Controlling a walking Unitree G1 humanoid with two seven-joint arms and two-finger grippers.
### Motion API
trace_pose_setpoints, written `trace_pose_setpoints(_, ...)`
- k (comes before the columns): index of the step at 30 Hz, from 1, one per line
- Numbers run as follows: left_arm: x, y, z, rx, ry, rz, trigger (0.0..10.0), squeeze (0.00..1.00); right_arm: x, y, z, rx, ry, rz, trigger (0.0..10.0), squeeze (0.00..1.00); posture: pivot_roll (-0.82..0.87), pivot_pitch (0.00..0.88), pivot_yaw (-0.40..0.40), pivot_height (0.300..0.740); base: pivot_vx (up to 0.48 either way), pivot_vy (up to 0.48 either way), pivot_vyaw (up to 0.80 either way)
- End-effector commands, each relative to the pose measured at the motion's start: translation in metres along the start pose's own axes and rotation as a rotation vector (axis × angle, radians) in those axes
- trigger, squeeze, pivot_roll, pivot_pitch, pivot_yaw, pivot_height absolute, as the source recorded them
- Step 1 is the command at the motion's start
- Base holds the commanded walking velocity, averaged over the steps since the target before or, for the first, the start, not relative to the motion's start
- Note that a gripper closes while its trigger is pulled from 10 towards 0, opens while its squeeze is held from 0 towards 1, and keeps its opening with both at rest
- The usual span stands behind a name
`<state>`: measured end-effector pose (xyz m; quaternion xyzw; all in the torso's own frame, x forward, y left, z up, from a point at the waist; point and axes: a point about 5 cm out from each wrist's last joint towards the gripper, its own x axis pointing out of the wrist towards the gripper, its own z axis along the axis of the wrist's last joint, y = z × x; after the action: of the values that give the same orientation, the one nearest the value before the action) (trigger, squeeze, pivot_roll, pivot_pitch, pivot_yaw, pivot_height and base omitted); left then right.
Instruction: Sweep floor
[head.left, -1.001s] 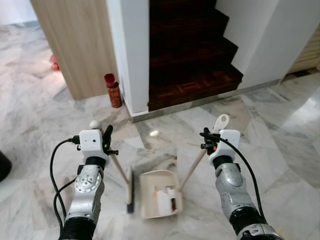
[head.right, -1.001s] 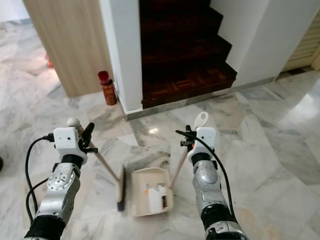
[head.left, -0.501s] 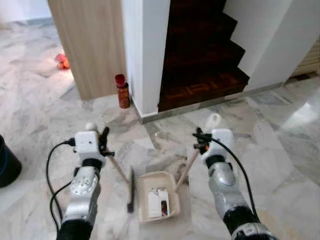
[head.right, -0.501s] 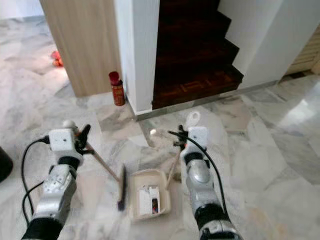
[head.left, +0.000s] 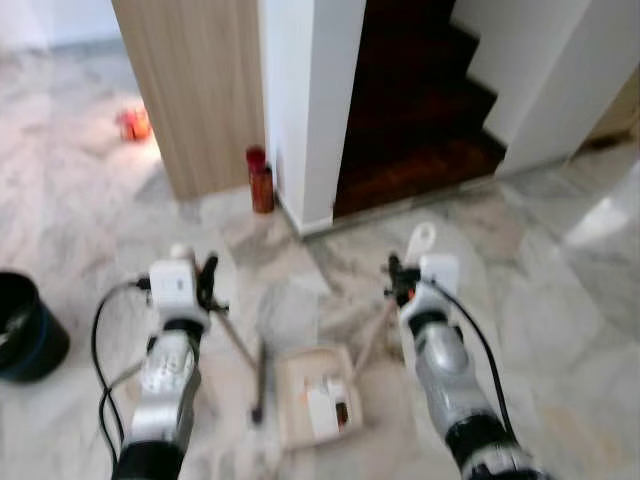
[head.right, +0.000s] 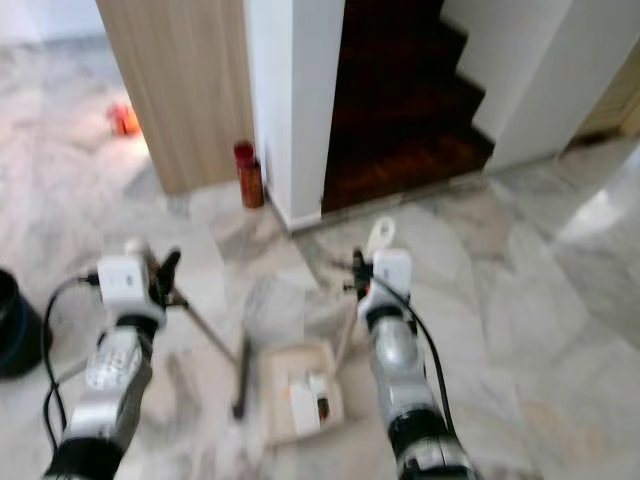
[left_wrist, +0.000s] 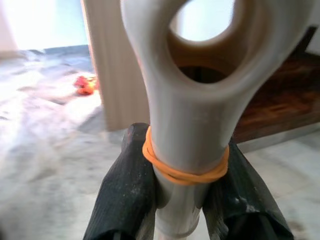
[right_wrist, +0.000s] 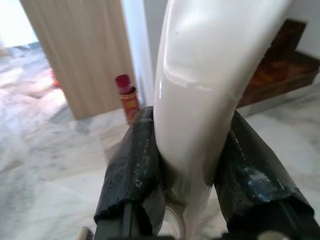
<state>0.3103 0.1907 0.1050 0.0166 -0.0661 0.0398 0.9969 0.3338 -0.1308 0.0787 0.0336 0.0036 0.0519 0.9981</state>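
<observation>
The left claw (left_wrist: 187, 200) is clamped on the smooth cream broom handle (left_wrist: 187, 125), which has a round hole at its top and an orange rubber band (left_wrist: 185, 170) around it; the right claw (right_wrist: 192, 170) is clamped on the shiny cream dustpan handle (right_wrist: 200, 85). The broom head (head.left: 259, 385) stands on the marble floor (head.left: 90, 210) just beside the square dustpan (head.left: 318, 400). Past the dustpan stands a red can (head.left: 261, 180) by a white pillar (head.left: 310, 100); dark wooden stairs (head.left: 420, 110) rise behind. A round black bin (head.left: 25, 330) sits well apart.

dustpan (head.left: 318, 405) contents blurred, black bin (head.left: 25, 343) cut off by edge
</observation>
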Motion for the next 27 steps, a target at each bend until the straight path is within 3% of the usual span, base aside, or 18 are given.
trace_pose_setpoints(1,0.0018,-0.0064,0.0077,-0.007,-0.042,-0.017,10.0,0.0,0.0026,-0.0024,0.0099,-0.004,-0.051,-0.005,10.0,0.0,0.04,0.052,-0.011,0.74,0.0,0.352,0.0)
trace_pose_setpoints(7,0.0014,-0.0066,0.0076,-0.008,-0.041,-0.021,10.0,0.0,0.0021,-0.0008,0.0098,-0.01,-0.055,0.005,10.0,0.0,0.04,0.053,-0.011,0.74,0.0,0.349,0.72)
trace_pose_setpoints(27,0.0026,-0.0068,0.0083,-0.008,-0.041,-0.018,10.0,0.0,0.0015,-0.0017,0.0095,-0.006,-0.051,0.007,10.0,0.0,0.04,0.073,-0.012,0.74,0.0,0.351,0.0)
